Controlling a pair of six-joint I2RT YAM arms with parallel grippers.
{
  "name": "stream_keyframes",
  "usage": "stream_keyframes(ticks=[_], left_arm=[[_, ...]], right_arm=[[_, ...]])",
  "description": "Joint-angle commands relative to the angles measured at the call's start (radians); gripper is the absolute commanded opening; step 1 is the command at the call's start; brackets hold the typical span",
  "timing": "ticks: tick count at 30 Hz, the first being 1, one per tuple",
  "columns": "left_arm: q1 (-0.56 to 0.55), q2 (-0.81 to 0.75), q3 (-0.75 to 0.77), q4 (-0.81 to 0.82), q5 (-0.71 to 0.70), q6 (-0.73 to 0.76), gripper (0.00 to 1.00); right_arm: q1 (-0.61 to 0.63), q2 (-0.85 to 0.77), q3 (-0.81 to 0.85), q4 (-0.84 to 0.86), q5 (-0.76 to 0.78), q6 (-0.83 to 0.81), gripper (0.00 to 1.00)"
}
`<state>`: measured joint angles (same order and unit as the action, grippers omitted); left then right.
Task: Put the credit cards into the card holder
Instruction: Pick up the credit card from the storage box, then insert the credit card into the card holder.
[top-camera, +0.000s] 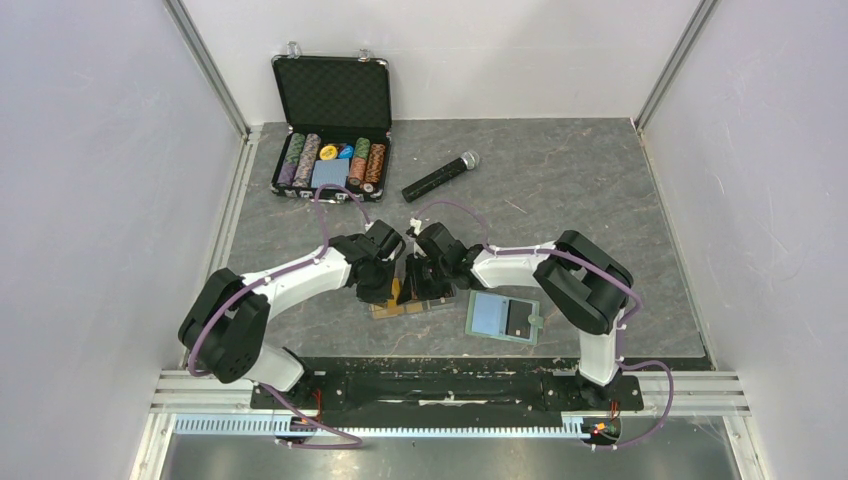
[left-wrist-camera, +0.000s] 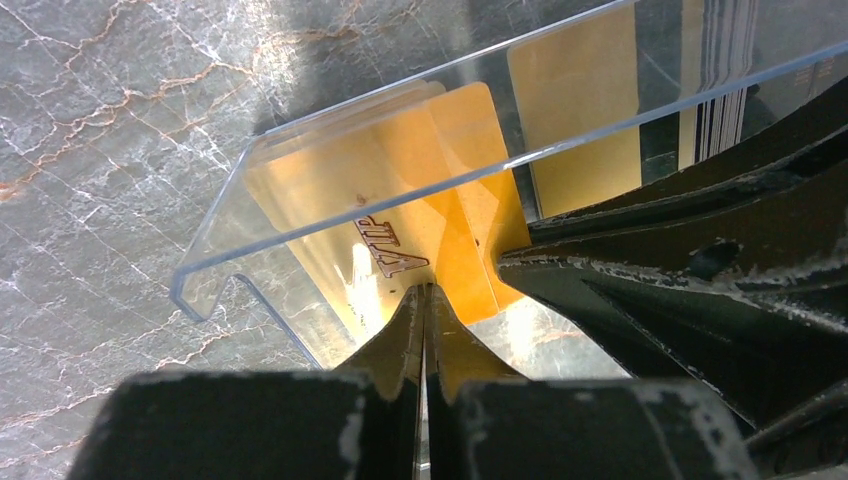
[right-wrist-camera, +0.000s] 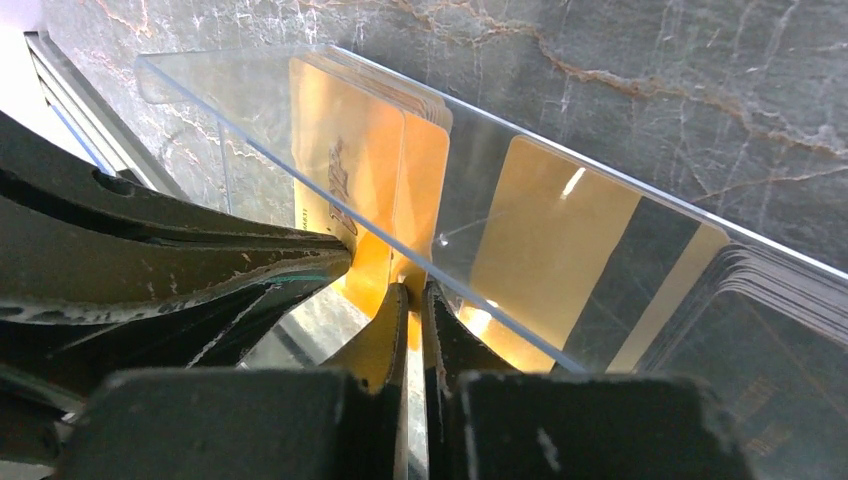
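Orange credit cards stand leaning in a clear plastic tray, with a gold-tan card in the compartment beside them. My right gripper is shut on the edge of one orange card. Orange shows between its fingers. My left gripper is shut on the edge of an orange card too. Seen from above, both grippers meet over the tray. The card holder lies open just right of it, light blue side up.
A black case of poker chips stands open at the back left. A black microphone lies on the grey mat to the right of the case. White walls close in both sides.
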<state>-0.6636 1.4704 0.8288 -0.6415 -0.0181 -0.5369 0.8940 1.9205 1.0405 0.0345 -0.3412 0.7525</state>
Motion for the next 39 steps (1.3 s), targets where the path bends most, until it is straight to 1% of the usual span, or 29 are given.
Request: stream_keyframes(ticks=[1,5,9,14,20,24,27,31,36,39], left_arm=[[-0.011,0.034,-0.043,0.016,-0.014,0.017,0.02],[-0.011,0.012,-0.027,0.001,-0.019,0.013,0.03],[-0.011,-0.032,0.002,-0.023,-0.023,0.004,0.14],[-0.01,-0.09,0.034,-0.03,-0.015,-0.021,0.19],[-0.006,-0.216,0.06,0.007,0.014,-0.072,0.26],[0.005,-0.303,0.07,0.047,0.067,-0.113,0.28],[0.011,-0.339,0.079,0.071,0.096,-0.129,0.29],[0.014,-0.336,0.087,0.085,0.122,-0.133,0.29],[0.015,-0.317,0.069,0.16,0.205,-0.156,0.29],[0.008,-0.282,0.073,0.18,0.237,-0.169,0.24]], right_arm=[[0.005,0.03,-0.025,-0.153,0.112,-0.044,0.0],[0.003,-0.038,-0.01,-0.183,0.111,-0.062,0.0],[0.002,-0.109,0.012,-0.217,0.104,-0.073,0.0],[-0.005,-0.172,0.049,-0.264,0.084,-0.078,0.0],[-0.017,-0.241,0.058,-0.324,0.056,-0.101,0.0],[-0.033,-0.321,0.035,-0.332,0.046,-0.094,0.0],[-0.047,-0.363,0.039,-0.35,0.027,-0.091,0.0],[-0.075,-0.412,0.03,-0.374,0.016,-0.094,0.0],[-0.149,-0.517,-0.049,-0.39,0.009,-0.102,0.0],[-0.224,-0.6,-0.115,-0.413,-0.002,-0.113,0.0]])
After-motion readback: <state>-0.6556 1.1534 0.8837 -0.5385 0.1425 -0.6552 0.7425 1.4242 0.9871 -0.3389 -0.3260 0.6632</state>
